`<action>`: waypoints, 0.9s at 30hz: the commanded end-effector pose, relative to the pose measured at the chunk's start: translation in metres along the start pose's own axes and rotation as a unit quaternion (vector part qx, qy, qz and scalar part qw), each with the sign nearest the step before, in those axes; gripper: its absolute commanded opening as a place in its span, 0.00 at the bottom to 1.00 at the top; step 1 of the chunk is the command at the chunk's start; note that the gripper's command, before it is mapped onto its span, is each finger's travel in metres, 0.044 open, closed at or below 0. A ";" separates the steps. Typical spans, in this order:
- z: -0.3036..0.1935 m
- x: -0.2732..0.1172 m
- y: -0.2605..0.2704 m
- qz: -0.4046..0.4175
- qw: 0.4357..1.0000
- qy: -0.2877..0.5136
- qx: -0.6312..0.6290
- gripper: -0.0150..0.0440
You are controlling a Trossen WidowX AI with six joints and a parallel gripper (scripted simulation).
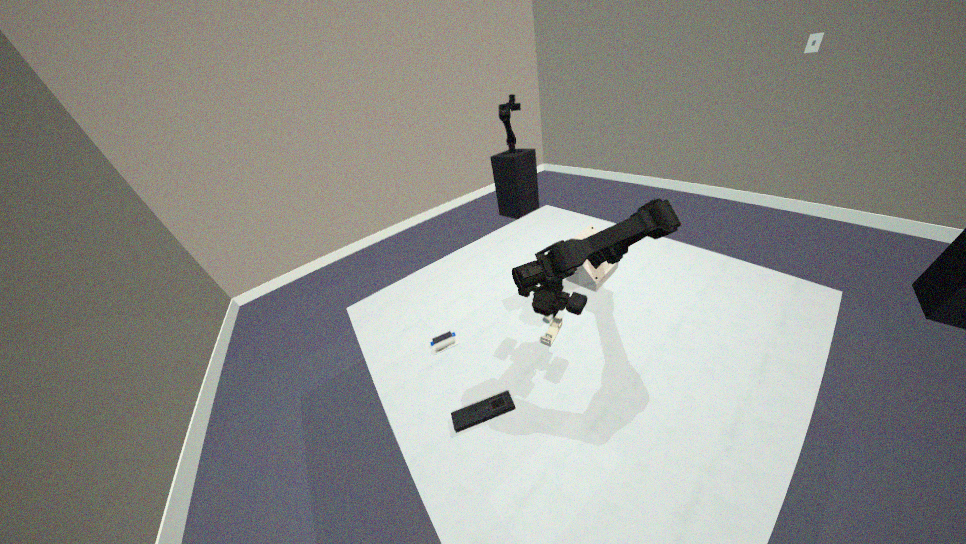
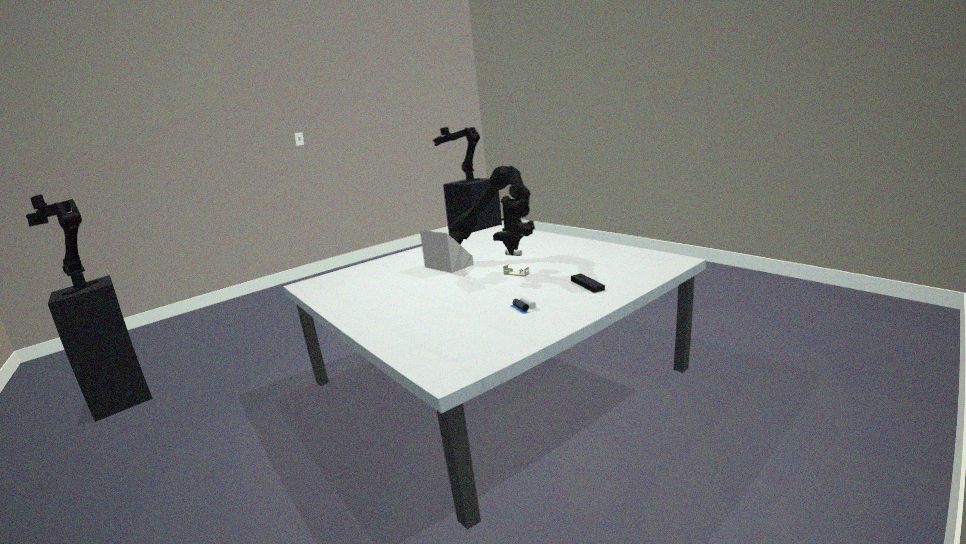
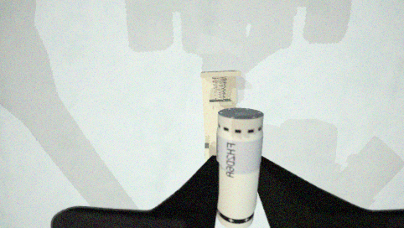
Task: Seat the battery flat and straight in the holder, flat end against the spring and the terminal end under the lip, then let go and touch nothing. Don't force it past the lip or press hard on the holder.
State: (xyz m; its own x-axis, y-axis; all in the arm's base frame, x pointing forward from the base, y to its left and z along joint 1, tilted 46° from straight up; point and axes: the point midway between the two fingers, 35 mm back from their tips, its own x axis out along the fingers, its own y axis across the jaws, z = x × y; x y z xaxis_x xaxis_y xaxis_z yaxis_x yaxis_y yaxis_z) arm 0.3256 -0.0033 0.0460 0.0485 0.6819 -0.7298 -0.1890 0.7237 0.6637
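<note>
My gripper point(image 1: 552, 313) point(image 2: 513, 250) point(image 3: 235, 162) is shut on the cream battery point(image 2: 515, 252) point(image 3: 238, 189), gripping its sides. The battery's dark flat end faces the top of the wrist view; its other end, with a black ring, points to the bottom. The cream holder point(image 1: 550, 333) point(image 2: 516, 273) point(image 3: 210, 121) stands on the table below, with a visible gap under the battery in the exterior view. In the wrist view its spring point(image 3: 220, 88) is at the top, beyond the flat end, and the holder lies slightly left of the battery. The battery and finger hide its lip end.
A black remote-like block point(image 1: 482, 410) point(image 2: 587, 282) lies on the table point(image 1: 709, 378) point(image 2: 378, 317). A small black, blue and white object point(image 1: 443, 340) point(image 2: 521, 305) lies nearby. A wedge-shaped block point(image 1: 594, 275) point(image 2: 442, 252) stands by the arm. Other arms stand on dark pedestals beyond the table.
</note>
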 end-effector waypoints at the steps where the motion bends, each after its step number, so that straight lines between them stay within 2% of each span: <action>1: 0.002 0.000 0.005 0.002 1.000 0.000 -0.023 0.39; 5: 0.001 0.003 0.004 0.000 1.000 0.009 -0.018 0.39; 16: -0.006 0.039 0.006 0.000 0.992 0.124 -0.020 0.39; 27: -0.004 0.042 0.006 0.001 0.989 0.145 -0.021 0.39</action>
State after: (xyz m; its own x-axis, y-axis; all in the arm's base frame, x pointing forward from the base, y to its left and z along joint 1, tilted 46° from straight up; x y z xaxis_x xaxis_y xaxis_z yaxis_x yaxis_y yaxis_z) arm 0.3219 0.0274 0.0215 -0.2067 0.6308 -0.7479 -0.2257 0.7130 0.6638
